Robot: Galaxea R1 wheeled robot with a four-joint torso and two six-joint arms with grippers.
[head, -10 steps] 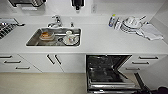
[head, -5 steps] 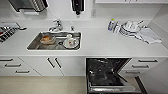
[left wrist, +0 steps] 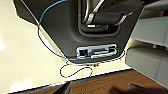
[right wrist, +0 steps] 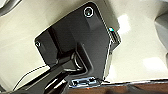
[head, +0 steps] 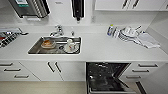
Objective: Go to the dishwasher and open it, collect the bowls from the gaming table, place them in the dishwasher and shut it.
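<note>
The dishwasher (head: 107,75) sits under the white counter (head: 100,47), right of the sink, straight ahead in the head view. Its door is folded down towards me, and the dark interior with wire racks is exposed. The bowls and the gaming table are out of view. The left wrist view has the robot's dark plate, a blue cable and pale floor (left wrist: 22,60). The right wrist view has the same kind of plate over pale floor (right wrist: 140,37).
A steel sink (head: 33,50) holds a cup and dishes, with a tap (head: 58,30) behind it. Stacked plates (head: 128,33), a cloth (head: 148,40) and a bottle (head: 110,30) stand at the counter's right. White drawers (head: 146,68) and cupboard doors (head: 53,71) flank the dishwasher.
The whole head picture has slid down a little, so the camera has moved. Nothing on the counter or in the dishwasher has shifted.
</note>
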